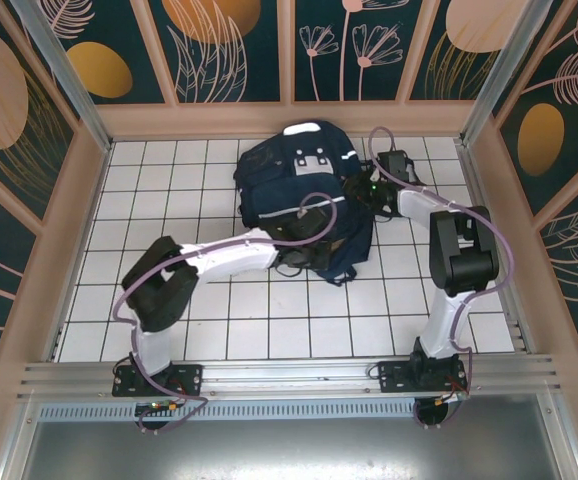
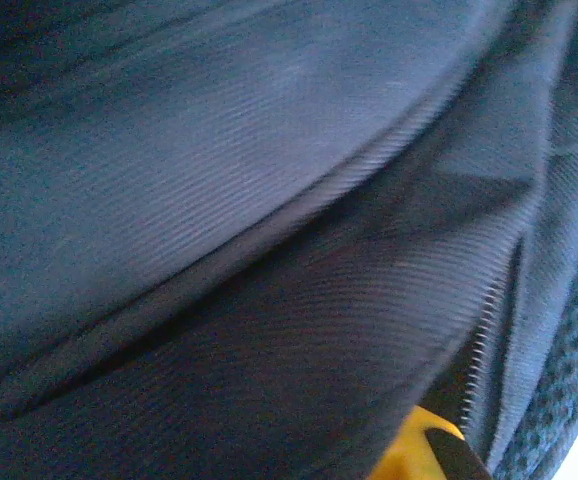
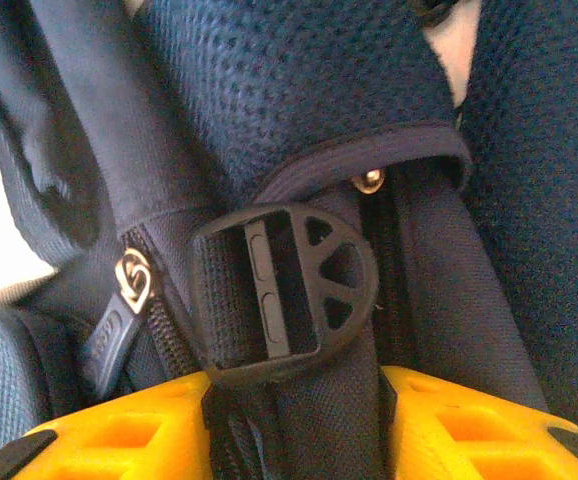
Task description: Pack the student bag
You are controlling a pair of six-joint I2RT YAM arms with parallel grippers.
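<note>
Student bag upper centre of table. Right hand: fingers apart astride strap, buckle just ahead, strap axis up-frame; cannot tell if gripped. Left hand closed, pinching bag fabric.

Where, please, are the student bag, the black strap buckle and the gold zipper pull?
student bag (image 1: 284,180), top external view, on its navy front panel.
black strap buckle (image 3: 269,290), right wrist view, on its centre bar.
gold zipper pull (image 3: 132,275), right wrist view, on its metal ring.

White tiled table, leaf-and-flower patterned wall panels
</note>
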